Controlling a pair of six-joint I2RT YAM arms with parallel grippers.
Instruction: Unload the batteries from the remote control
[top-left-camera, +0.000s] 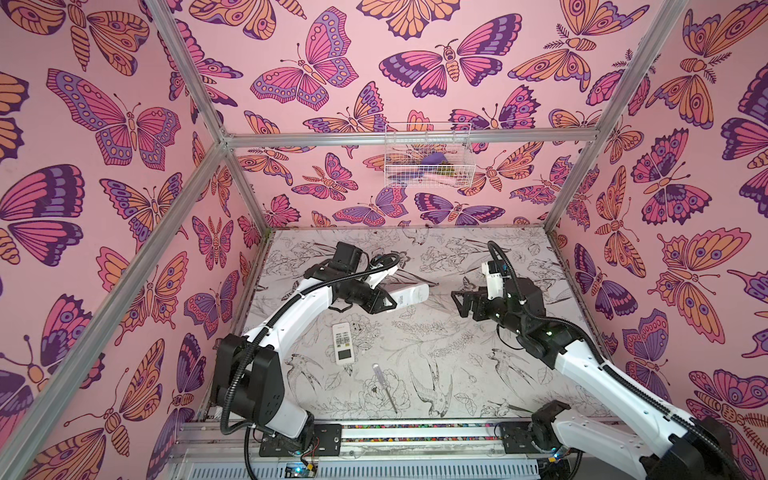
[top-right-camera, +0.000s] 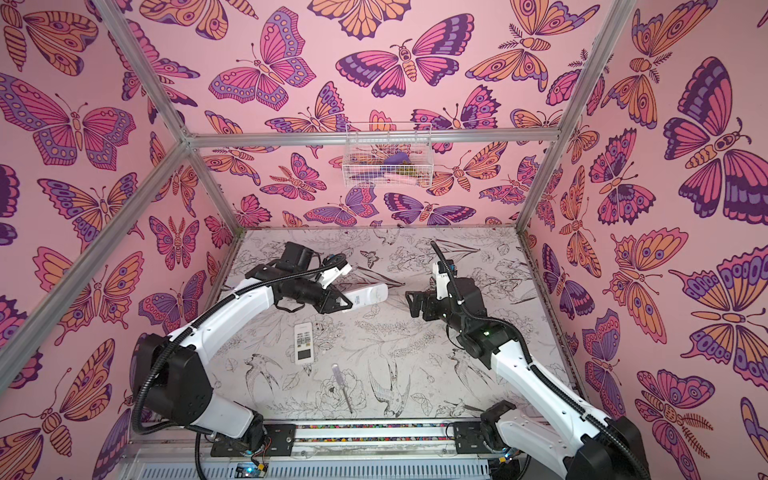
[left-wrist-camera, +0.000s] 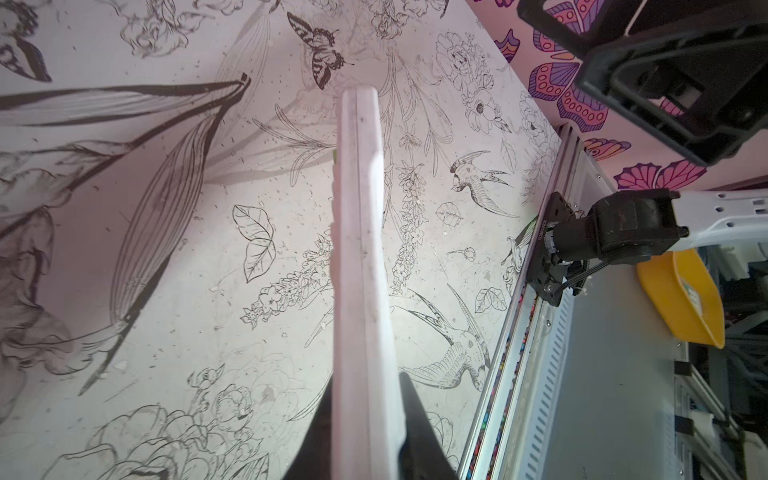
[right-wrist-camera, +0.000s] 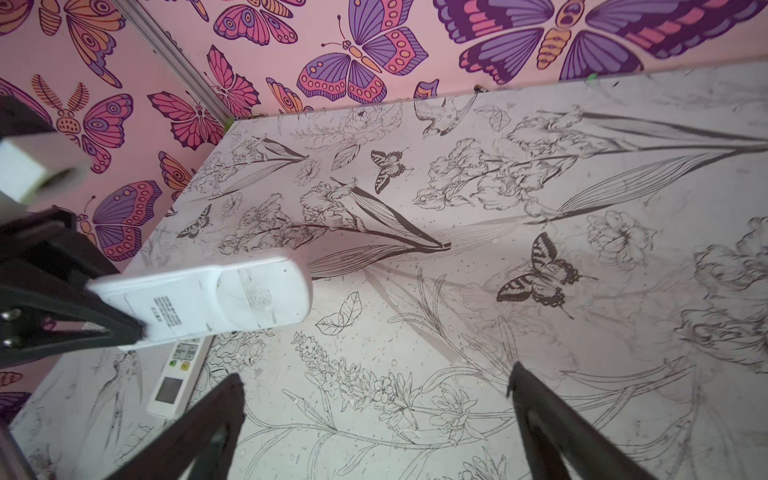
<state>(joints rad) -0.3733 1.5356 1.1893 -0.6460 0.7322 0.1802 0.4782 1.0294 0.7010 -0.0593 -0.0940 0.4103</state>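
My left gripper (top-left-camera: 390, 301) (top-right-camera: 347, 302) (left-wrist-camera: 365, 436) is shut on one end of a white remote control (top-left-camera: 409, 296) (top-right-camera: 368, 296) (left-wrist-camera: 361, 249) and holds it above the table. In the right wrist view the remote (right-wrist-camera: 216, 299) shows its back, with a printed label and a closed ribbed cover. The batteries are hidden. My right gripper (top-left-camera: 455, 305) (top-right-camera: 409, 305) (right-wrist-camera: 374, 382) stands open a short way to the right of the remote's free end, nothing between its fingers.
A second white remote (top-left-camera: 343, 344) (top-right-camera: 303, 343) (right-wrist-camera: 176, 382) lies face up on the table below the held one. A clear-handled screwdriver (top-left-camera: 385, 386) (top-right-camera: 343, 388) lies nearer the front edge. A wire basket (top-left-camera: 428, 156) hangs on the back wall.
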